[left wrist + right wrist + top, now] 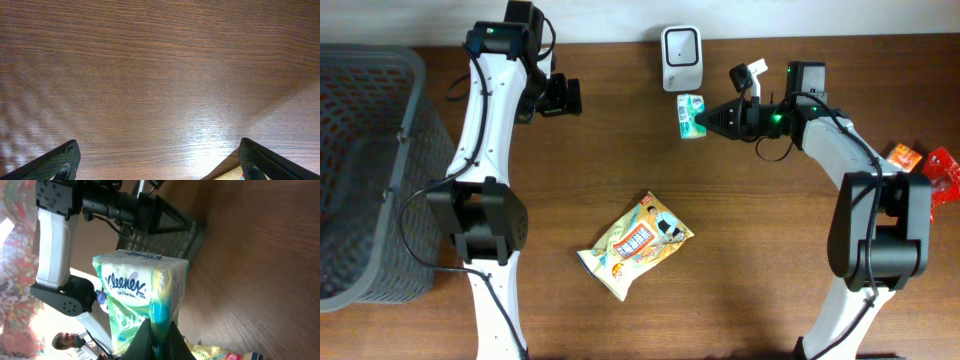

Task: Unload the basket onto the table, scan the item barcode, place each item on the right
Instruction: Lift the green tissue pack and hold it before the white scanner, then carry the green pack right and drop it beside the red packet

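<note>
The pick-up looks done and the scan itself is what remains. The right gripper (708,118) is closed on one end of the tissue pack (691,116), pinching it between its fingertips. The pack is held off the table (770,260), just on the near side of the scanner (680,55) at the far edge. From the right wrist the green-and-white pack stands up from the closed jaws with its printed brand face toward the camera. No barcode shows in any view, so I cannot tell which face carries it or whether it is turned toward the scanner. As I judge it, the pack is close to the scanner but not yet squarely presented to it. What is left is to find the coded face, turn it toward the scanner and hold it there for a read. The left gripper (570,97) takes no part: its jaws stand wide open over bare wood at the far left, well apart from the pack. A snack bag (635,243) lies flat mid-table and red packets (925,165) sit at the right edge — possibly later items. A basket (370,170) waits on the left.
</note>
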